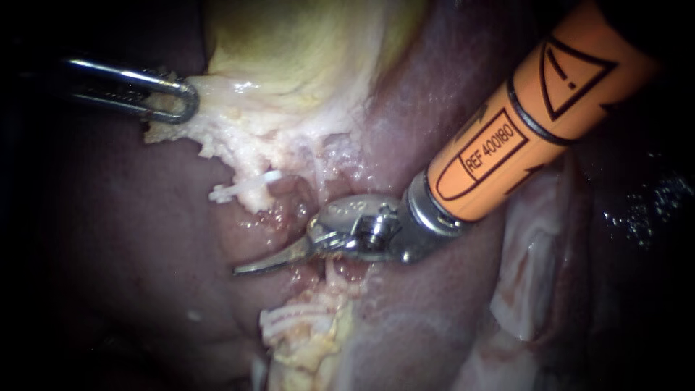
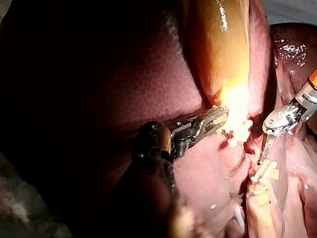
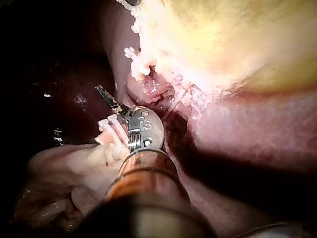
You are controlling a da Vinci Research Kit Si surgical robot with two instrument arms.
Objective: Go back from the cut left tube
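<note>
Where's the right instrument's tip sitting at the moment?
In the endoscope view, the right instrument enters from the upper right and its tip lies mid-picture over the liver, between the gallbladder's frayed pale edge and the pale tube stump below.

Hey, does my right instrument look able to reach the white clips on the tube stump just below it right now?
Probably yes: the right instrument lies just above the clips, nothing shows between them, and the left instrument is off holding the gallbladder.

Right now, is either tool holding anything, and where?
The left instrument grips the pale tissue at the gallbladder's edge. The right instrument holds nothing.
</note>
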